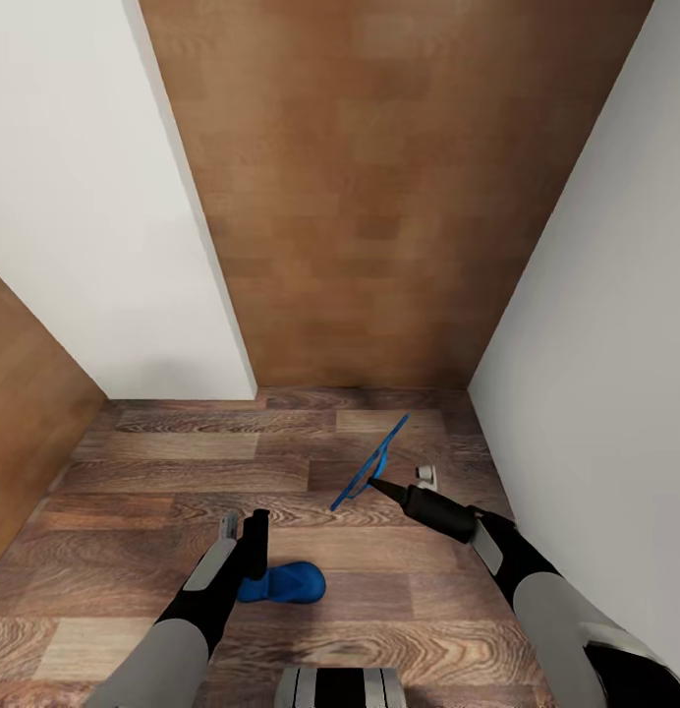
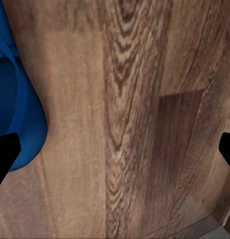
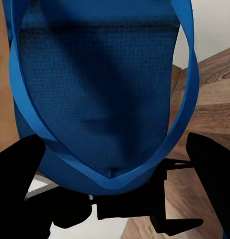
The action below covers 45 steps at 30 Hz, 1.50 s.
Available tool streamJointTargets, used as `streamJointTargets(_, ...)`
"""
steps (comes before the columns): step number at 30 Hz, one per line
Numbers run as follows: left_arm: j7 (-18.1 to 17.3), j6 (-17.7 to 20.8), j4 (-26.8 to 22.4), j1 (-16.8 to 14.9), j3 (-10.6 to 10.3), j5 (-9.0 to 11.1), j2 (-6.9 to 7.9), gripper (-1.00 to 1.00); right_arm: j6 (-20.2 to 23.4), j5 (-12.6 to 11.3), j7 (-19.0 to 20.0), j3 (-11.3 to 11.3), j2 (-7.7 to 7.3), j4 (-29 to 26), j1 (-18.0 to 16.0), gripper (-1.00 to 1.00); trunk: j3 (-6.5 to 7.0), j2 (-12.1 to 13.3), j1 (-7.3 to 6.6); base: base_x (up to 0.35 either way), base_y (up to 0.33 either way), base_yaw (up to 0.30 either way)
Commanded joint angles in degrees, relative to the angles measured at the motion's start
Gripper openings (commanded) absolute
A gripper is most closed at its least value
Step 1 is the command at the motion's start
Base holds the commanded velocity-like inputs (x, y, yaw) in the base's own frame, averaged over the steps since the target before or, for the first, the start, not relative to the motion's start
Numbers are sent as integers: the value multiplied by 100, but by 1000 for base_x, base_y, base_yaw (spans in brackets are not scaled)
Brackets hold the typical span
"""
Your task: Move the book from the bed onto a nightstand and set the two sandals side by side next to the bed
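Down by the robot's base, one blue sandal (image 1: 286,583) lies on the wood floor (image 1: 183,472) beside the spread left hand (image 1: 242,526). Its right hand (image 1: 379,484) pinches the other sandal (image 1: 371,462) aloft, so the sandal step seems underway; next, I'd say, comes carrying it to the bed.

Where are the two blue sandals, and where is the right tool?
sandal on the floor (image 1: 293,582), head view, on its rounded sole beside the left arm.
held sandal (image 3: 102,99), right wrist view, on the dotted footbed between the straps.
right tool (image 1: 379,484), head view, at the tip touching the held sandal's edge.
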Motion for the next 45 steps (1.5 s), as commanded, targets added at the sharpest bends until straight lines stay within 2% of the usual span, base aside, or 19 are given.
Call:
streamJointTargets(1,24,20,-17,-8,32,31,-3,100,59,-16,24,-9,27,-70,-3,-100,-27,-3,1,0,0,0)
streamJointTargets(9,24,19,-28,-39,30,34,-6,100,57,-22,42,11,156,-339,-3,-100,-204,-14,22,0,0,0)
streamJointTargets(21,23,19,-25,-106,24,7,6,100,-65,-22,111,-25,286,-1203,36,-100,-470,-30,53,0,0,0)
streamJointTargets(27,17,27,-29,-108,22,4,11,100,-115,-19,123,-4,301,-2286,580,-100,-603,-38,68,0,0,0)
streamJointTargets(31,16,33,-34,-108,21,3,12,100,-103,-11,121,3,334,-2694,824,-100,-692,-43,79,0,0,0)
streamJointTargets(39,16,36,-37,-109,21,3,17,100,-94,2,116,3,383,-2868,936,-100,-869,-54,99,0,0,0)
streamJointTargets(45,16,36,-40,-109,21,6,20,100,-87,10,117,-14,389,-2885,945,-100,-869,-54,99,0,0,0)
